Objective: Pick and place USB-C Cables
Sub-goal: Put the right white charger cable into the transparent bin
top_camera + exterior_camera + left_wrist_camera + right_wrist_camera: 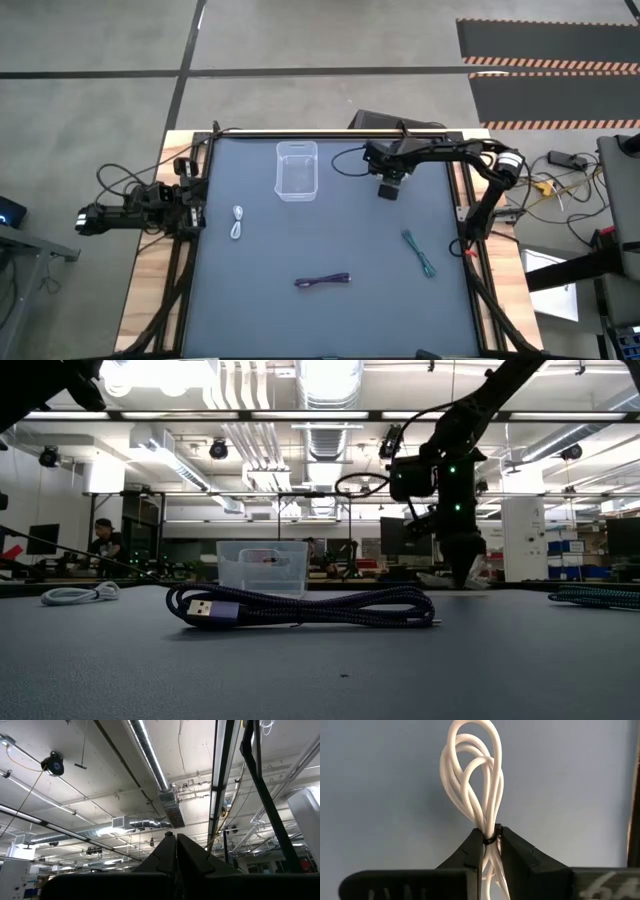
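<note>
The right gripper [490, 845] is clamped on a white USB-C cable [472, 780] at its tie band; in the high view the right gripper sits upper right of centre, just right of the clear bin [297, 170]. The bin looks empty, so no cable appears placed yet. Judged remaining: this cable, then the second white cable [238, 222] at left centre, the purple cable [322, 282] at lower centre and the teal cable [421, 254] at right. The left gripper [176, 851], fingers together, waits at the left table edge.

Glossy smooth white cable [472, 780]; braided purple cable [300, 606].
</note>
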You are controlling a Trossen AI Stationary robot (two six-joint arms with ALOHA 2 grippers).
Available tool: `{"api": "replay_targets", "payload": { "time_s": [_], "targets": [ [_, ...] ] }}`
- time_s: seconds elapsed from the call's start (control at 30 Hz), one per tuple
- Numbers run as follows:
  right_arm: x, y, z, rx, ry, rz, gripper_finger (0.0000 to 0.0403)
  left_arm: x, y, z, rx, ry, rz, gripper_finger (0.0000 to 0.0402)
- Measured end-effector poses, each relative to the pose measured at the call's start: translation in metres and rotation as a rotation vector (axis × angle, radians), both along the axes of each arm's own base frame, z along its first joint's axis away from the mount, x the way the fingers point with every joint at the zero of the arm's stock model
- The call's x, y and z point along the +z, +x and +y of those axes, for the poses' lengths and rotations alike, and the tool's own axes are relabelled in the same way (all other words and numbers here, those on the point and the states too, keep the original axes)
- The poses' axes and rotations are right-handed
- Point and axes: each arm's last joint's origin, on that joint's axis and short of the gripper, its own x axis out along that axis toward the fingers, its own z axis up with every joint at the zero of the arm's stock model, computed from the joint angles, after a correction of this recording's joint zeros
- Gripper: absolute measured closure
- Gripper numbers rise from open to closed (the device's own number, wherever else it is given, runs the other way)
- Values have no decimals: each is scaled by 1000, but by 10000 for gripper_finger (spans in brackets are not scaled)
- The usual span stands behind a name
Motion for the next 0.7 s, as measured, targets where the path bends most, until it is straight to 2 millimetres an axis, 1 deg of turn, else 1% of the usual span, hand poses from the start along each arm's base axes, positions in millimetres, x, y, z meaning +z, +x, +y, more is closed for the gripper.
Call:
{"api": "replay_targets", "payload": {
  "time_s": [0.27, 0.43, 0.7],
  "targets": [
    [28, 0, 0, -65, -53, -112, 365, 0, 0, 0, 0, 0, 0, 402],
    [47, 1, 5, -90, -100, -211, 365, 0, 0, 0, 0, 0, 0, 402],
    [72, -1, 9, -247, -141, -394, 365, 0, 0, 0, 0, 0, 1, 402]
  ]
}}
